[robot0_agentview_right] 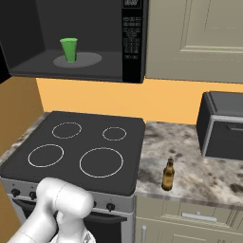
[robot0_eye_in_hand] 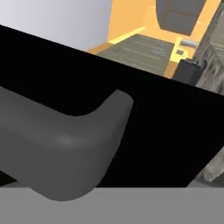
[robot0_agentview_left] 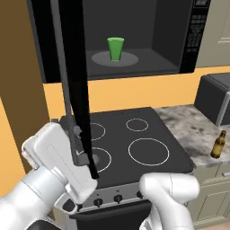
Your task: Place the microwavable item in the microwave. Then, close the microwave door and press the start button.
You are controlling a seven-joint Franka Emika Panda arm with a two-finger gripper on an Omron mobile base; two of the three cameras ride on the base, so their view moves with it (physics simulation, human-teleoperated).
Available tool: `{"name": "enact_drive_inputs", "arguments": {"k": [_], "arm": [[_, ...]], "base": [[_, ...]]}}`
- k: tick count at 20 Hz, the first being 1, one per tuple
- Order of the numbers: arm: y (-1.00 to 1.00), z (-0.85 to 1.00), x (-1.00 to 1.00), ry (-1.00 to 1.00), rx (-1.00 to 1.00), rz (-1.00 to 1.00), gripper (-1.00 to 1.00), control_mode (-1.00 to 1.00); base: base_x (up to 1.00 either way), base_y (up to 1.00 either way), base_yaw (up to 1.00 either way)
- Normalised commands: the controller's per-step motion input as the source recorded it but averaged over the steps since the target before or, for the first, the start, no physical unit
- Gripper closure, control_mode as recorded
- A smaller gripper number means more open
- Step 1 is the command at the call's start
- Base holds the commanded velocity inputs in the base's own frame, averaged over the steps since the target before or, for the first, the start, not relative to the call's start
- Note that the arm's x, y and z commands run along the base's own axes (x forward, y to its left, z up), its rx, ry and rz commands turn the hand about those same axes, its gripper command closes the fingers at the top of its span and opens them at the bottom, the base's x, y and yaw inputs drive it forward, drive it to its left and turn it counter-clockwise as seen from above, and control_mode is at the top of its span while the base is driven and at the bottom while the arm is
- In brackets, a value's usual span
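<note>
The green cup, the microwavable item (robot0_agentview_left: 115,48) (robot0_agentview_right: 69,49), stands upright on the grey turntable inside the black microwave (robot0_agentview_left: 177,54) (robot0_agentview_right: 134,71). The microwave door (robot0_agentview_left: 77,67) hangs open, seen edge-on, with its thin bar handle (robot0_agentview_left: 60,58) on the outer side. My gripper (robot0_agentview_left: 79,144) is open and sits low against that outer side, near the handle's bottom end. Close up in the hand view, the grey handle end (robot0_eye_in_hand: 65,140) curves over the black door panel (robot0_eye_in_hand: 166,131). Nothing is held between the fingers.
A black stovetop (robot0_agentview_left: 134,139) (robot0_agentview_right: 80,152) lies under the microwave. On the marble counter (robot0_agentview_right: 199,175) to its right stand a brown bottle (robot0_agentview_left: 218,144) (robot0_agentview_right: 168,174) and a dark grey toaster oven (robot0_agentview_left: 215,96) (robot0_agentview_right: 223,126). A brown wall panel (robot0_agentview_left: 20,90) stands to the left.
</note>
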Motion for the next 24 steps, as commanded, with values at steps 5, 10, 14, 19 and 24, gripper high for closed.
{"name": "enact_drive_inputs", "arguments": {"k": [5,10,14,19,24], "arm": [[-1.00,0.20,-0.40,0.00,0.46,0.01,-1.00,-1.00],[-1.00,0.13,-0.12,0.00,0.46,0.12,-1.00,-1.00],[-1.00,0.08,0.11,0.00,0.45,0.20,-1.00,-1.00],[-0.91,0.00,0.55,0.00,0.43,0.28,-1.00,-1.00],[-0.62,0.04,0.75,0.00,0.31,0.24,-1.00,-1.00]], "base": [[0.00,0.00,0.00],[0.00,0.00,0.00],[0.00,0.00,0.00],[0.00,0.00,0.00],[0.00,0.00,0.00]]}}
